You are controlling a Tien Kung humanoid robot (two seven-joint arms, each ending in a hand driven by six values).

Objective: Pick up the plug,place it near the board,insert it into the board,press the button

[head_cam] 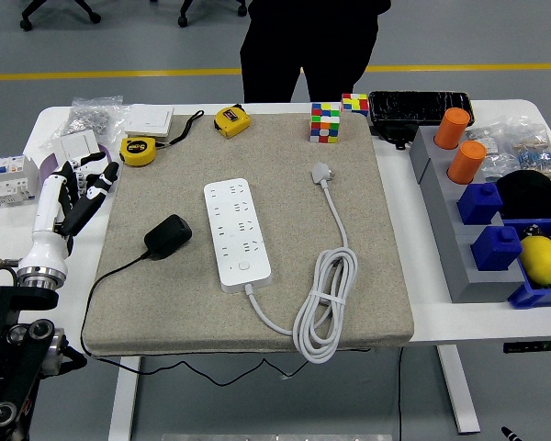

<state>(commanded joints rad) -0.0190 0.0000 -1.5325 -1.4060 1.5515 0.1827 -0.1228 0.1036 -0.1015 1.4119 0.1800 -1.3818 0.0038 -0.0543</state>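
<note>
Left robot hand [81, 188] open, white table [459, 317], beige mat [257, 230].

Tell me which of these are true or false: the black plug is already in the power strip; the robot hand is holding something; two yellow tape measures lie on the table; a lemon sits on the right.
1. The black plug is already in the white power strip. False: it lies on the grey mat, left of the strip and apart from it.
2. The left robot hand is holding something. False: its fingers are relaxed and empty at the mat's left edge.
3. Two yellow tape measures lie at the far left. True: one beside the mat, another on its far edge.
4. A lemon sits on the right. True, in a blue bin.
</note>
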